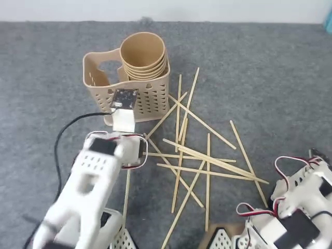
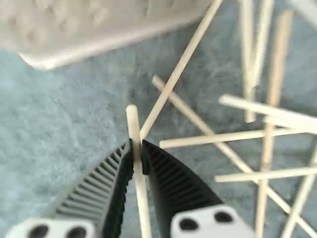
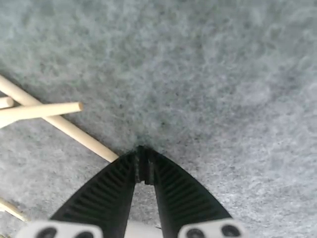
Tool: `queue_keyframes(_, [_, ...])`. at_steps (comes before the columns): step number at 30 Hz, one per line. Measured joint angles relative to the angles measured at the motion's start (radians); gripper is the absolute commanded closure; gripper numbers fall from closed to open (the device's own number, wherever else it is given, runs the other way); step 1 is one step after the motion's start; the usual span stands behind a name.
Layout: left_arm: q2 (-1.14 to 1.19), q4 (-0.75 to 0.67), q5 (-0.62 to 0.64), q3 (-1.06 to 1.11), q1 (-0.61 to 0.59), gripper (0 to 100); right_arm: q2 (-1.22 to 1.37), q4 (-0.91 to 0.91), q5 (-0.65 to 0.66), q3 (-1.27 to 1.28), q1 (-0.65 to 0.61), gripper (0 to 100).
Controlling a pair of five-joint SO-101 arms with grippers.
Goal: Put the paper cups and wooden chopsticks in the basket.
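The step in hand, as I judge it, is carrying one stick to the basket (image 1: 155, 101). The left gripper (image 2: 137, 157) is clamped on a stick (image 2: 132, 121), which runs lengthwise between the two jaws and pokes out past their tips. It hangs just in front of the basket's near wall, low over the grey mat (image 1: 270, 62).

The next move calls for lifting the stick clear of the basket rim, tipping it more upright, and letting go over the opening. Its free end lies close to another stick (image 2: 178, 67) that leans towards the basket, so a straight lift is needed to avoid dragging that one along.

The basket holds a nested stack of cups (image 1: 143, 52), upright, on the side away from its handle cut-out. The space beside the stack shows no sticks in it, so the cups part looks done and the sticks part barely begun. The loose sticks (image 1: 207, 161) lie criss-crossed on the mat in front of the basket and out to one side of it.

The right gripper (image 3: 144, 168) is closed on nothing, well away from the basket beyond the pile, its tips near the mat
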Motion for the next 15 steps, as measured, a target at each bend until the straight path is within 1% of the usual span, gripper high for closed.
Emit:
queue_keyframes(4, [-0.336, 0.100, -0.080, 0.005, 0.000, 99, 0.000, 0.000, 0.000, 0.000, 0.000, 99.0])
queue_keyframes(8, [-0.701, 0.160, -0.152, 0.054, 0.002, 99, 0.000, 0.000, 0.000, 0.000, 0.000, 99.0])
queue_keyframes(13, [-1.094, 0.172, -0.227, 0.072, 0.000, 99, 0.000, 0.000, 0.000, 0.000, 0.000, 99.0])
queue_keyframes(15, [-1.138, 0.155, -0.229, 0.058, -0.002, 99, 0.000, 0.000, 0.000, 0.000, 0.000, 99.0])
